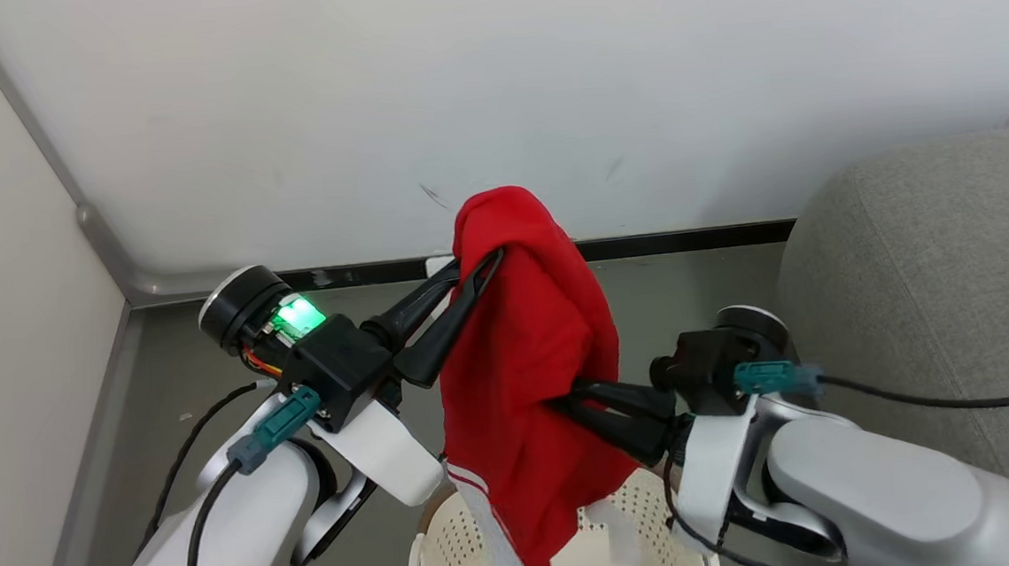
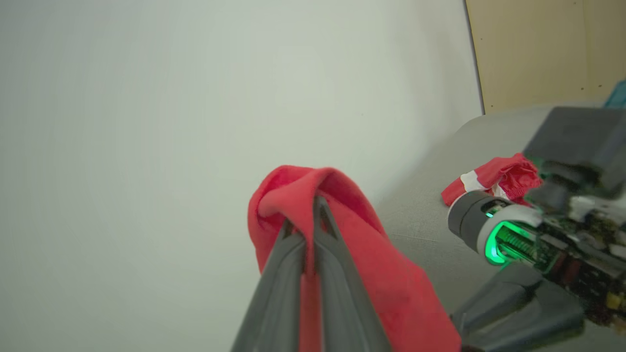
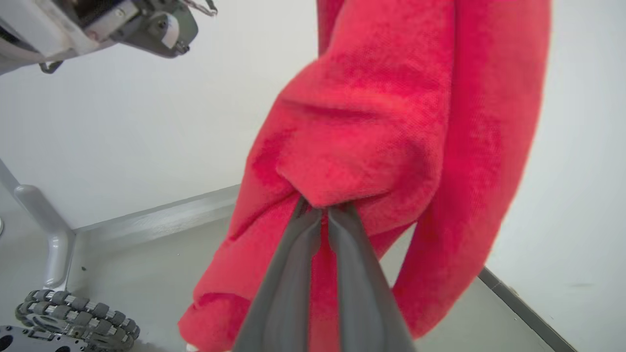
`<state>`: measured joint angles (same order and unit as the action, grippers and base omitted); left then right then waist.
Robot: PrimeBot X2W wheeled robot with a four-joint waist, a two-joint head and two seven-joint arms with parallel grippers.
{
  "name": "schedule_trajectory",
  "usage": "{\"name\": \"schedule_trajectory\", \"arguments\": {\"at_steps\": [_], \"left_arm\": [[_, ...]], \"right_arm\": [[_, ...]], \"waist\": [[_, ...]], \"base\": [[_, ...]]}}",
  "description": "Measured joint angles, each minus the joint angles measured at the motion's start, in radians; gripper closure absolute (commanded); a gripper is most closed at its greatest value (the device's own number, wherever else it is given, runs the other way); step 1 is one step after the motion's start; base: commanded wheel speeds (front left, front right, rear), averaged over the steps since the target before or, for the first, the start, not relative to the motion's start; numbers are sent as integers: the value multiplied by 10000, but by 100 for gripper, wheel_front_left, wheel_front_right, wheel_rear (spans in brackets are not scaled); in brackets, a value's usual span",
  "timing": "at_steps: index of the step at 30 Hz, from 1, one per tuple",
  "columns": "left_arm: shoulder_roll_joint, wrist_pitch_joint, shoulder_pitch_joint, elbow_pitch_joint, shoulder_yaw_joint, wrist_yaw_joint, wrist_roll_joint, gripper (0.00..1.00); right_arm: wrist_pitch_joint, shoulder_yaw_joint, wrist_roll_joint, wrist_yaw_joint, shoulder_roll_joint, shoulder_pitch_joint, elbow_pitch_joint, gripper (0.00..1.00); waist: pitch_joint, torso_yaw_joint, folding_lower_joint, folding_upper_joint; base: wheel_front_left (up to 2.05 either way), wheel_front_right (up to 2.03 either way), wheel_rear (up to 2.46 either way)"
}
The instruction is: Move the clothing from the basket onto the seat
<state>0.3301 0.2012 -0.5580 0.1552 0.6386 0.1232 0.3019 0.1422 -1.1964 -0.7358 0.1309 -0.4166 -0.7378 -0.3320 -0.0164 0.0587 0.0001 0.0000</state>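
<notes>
Both the left gripper (image 1: 478, 265) and right gripper (image 1: 566, 400) had fingers pinched shut on the bright red soft fabric garment (image 1: 526, 344) hanging over the cream-white perforated plastic basket (image 1: 469, 543), so the transfer step was in hand and probably next called for carrying it right of the basket onto the light grey woven sofa (image 1: 913, 290).

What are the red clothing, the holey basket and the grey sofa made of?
The clothing looks like soft, fuzzy knit fabric: it folds and droops. The basket seems smooth, cream plastic, with neat punched holes. The sofa looks like matte woven cloth over padding.
</notes>
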Motion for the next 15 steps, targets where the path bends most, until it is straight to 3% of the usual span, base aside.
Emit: {"name": "schedule_trajectory", "arguments": {"at_steps": [6, 15], "left_arm": [[42, -2, 283, 357, -79, -2, 222, 100], [12, 0, 845, 663, -102, -2, 654, 100]], "right_arm": [[763, 752, -399, 0, -426, 225, -19, 100], [963, 1900, -754, 0, -884, 625, -113, 100]], "waist": [[0, -249, -1, 0], [7, -674, -1, 0]], "base": [[0, 0, 0], [0, 0, 0]]}}
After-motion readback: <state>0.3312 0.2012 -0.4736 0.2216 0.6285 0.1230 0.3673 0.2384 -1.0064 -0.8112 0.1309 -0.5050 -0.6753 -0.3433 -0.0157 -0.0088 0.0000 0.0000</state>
